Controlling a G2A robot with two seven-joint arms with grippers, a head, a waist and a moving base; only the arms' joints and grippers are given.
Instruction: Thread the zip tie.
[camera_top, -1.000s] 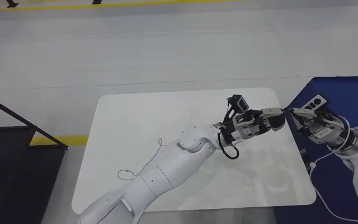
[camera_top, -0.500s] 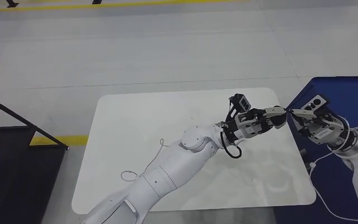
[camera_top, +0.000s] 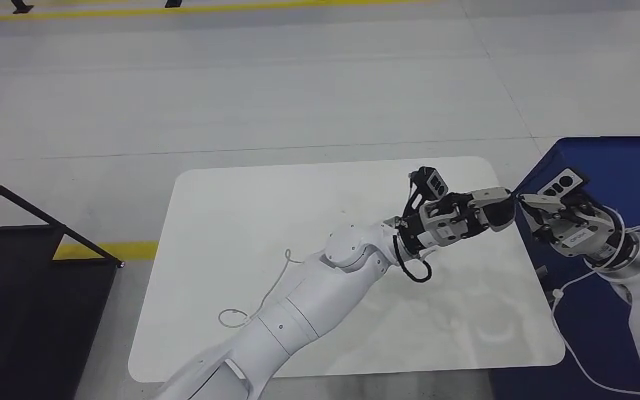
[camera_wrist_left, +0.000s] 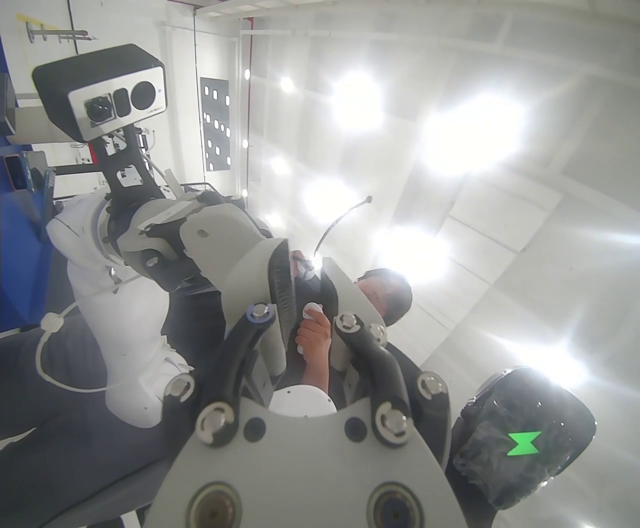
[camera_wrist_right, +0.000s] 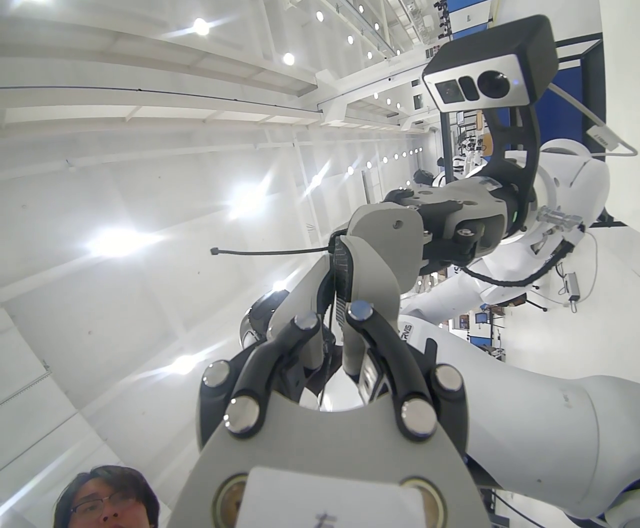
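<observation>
Black plastic zip tie (camera_wrist_right: 270, 251) hangs above the white worktop (camera_top: 250, 230), pinched in the narrow right end effector (camera_wrist_right: 334, 260). Whether the left end effector (camera_wrist_left: 306, 255) grips it cannot be told. Threading seems unstarted; next, the tail must be guided into the head.

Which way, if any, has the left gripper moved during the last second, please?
Yes: the left gripper edged slightly toward the table's right edge, nearer the right gripper.
</observation>
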